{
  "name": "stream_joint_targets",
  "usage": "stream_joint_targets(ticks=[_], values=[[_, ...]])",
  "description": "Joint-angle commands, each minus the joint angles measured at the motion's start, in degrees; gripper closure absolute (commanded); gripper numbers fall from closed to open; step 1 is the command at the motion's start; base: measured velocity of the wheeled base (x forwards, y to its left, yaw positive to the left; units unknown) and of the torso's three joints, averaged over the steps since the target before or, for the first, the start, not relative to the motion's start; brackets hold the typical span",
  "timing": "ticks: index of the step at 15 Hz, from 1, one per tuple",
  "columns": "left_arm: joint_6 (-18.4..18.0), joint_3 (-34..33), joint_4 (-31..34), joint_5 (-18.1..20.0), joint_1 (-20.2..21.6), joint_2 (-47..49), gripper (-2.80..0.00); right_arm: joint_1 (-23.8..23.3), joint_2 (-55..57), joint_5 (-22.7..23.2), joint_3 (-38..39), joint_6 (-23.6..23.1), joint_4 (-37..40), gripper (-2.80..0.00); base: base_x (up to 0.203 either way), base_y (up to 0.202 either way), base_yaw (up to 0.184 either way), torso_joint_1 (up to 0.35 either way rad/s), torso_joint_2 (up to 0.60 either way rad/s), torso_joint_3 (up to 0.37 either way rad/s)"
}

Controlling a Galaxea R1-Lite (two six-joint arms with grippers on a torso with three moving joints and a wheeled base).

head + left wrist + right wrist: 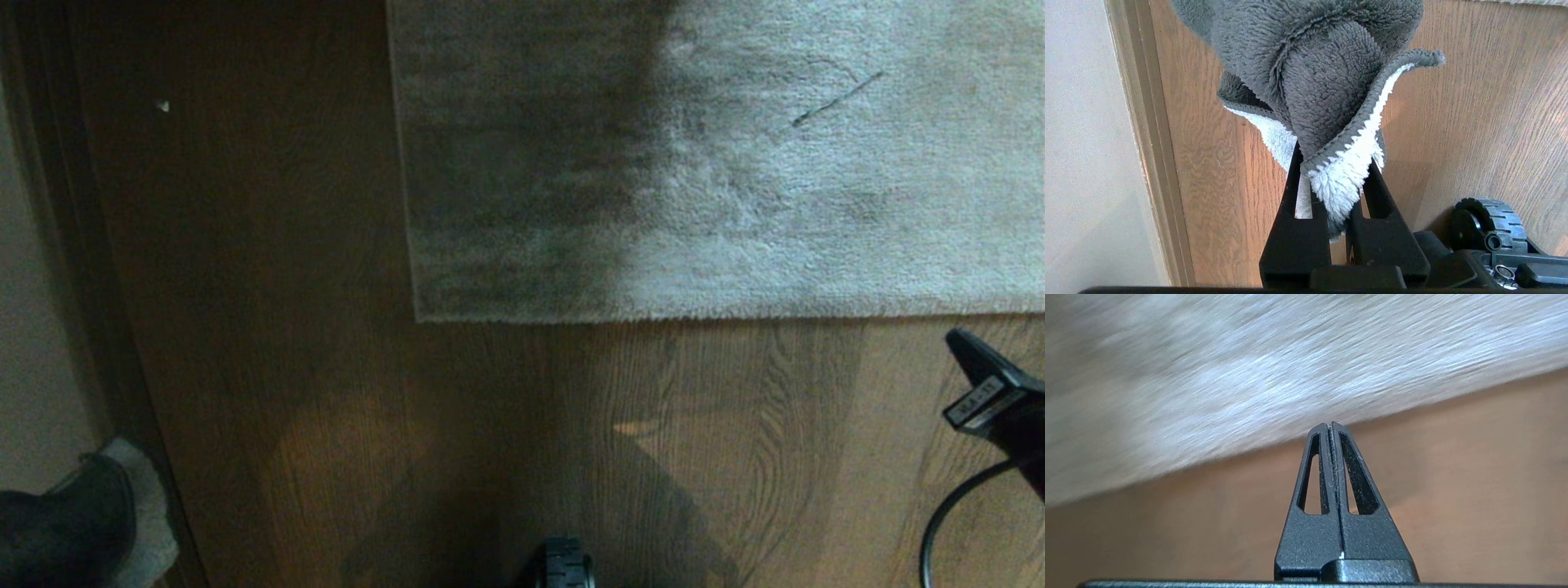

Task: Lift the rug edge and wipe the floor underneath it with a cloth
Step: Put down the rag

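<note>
Grey-beige short pile fills the upper right of the head view: the large rectangular rug (718,163) lies flat, its square corner near the frame's centre and its straight lower edge running to the right border. Brown wood-grain plank floor (286,343) takes up the left side and lower half, with a dark baseboard strip (90,269) slanting down the far left.

At the right edge of the head view, below the rug's edge, the black right gripper (962,339) points its tip toward the rug without touching it. In the right wrist view its jaws are pressed together with nothing between them, the tip (1330,425) just short of the rug's edge (1249,388).

At the lower left corner of the head view sits the left gripper (106,482) with the small fluffy cloth (147,514), dark grey on one face and white on the other. The left wrist view shows its jaws pinching a fold of that cloth (1310,73), which bunches beyond the fingers (1294,192) above the floor. A black ridged wheel (1494,222) shows at that view's lower right.
</note>
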State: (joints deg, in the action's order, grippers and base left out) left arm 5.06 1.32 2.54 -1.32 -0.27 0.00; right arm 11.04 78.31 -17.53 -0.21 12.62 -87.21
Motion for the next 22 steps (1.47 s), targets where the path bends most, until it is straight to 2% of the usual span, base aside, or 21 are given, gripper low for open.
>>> stream_joint_targets(ticks=[1, 6, 13, 16, 19, 22], values=[[0.04, 0.0, 0.04, -0.08, 0.0, 0.0, 0.0, -6.14, -2.8, -0.07, 0.2, -0.87, -1.05, 0.0, 0.0, 0.0, 0.0, 0.0, 0.0, 0.0], [0.04, 0.0, 0.02, -0.01, 0.0, 0.0, 0.0, -9.88, -8.81, -0.05, 0.21, -1.54, 3.44, 0.0, 0.0, 0.0, 0.0, 0.0, 0.0, 0.0], [0.04, 0.0, 0.01, -0.04, 0.0, 0.0, 0.0, -11.6, -22.54, 0.16, 0.21, -2.76, 17.23, 0.0, 0.0, 0.0, 0.0, 0.0, 0.0, 0.0], [0.04, 0.0, 0.09, -0.08, 0.0, 0.0, 0.0, -10.77, -36.08, 1.09, 0.21, -4.36, 31.59, 0.0, 0.0, 0.0, 0.0, 0.0, 0.0, 0.0], [0.04, 0.0, 0.06, -0.05, 0.0, 0.0, 0.0, -10.23, -54.23, 5.75, 0.18, -5.8, 48.61, 0.0, 0.0, 0.0, 0.0, 0.0, 0.0, 0.0], [0.13, 0.0, 0.01, -0.07, 0.0, 0.0, 0.0, -10.4, -72.51, 10.72, -0.02, -7.96, 70.03, 0.0, 0.0, 0.0, 0.0, 0.0, 0.0, 0.0]])
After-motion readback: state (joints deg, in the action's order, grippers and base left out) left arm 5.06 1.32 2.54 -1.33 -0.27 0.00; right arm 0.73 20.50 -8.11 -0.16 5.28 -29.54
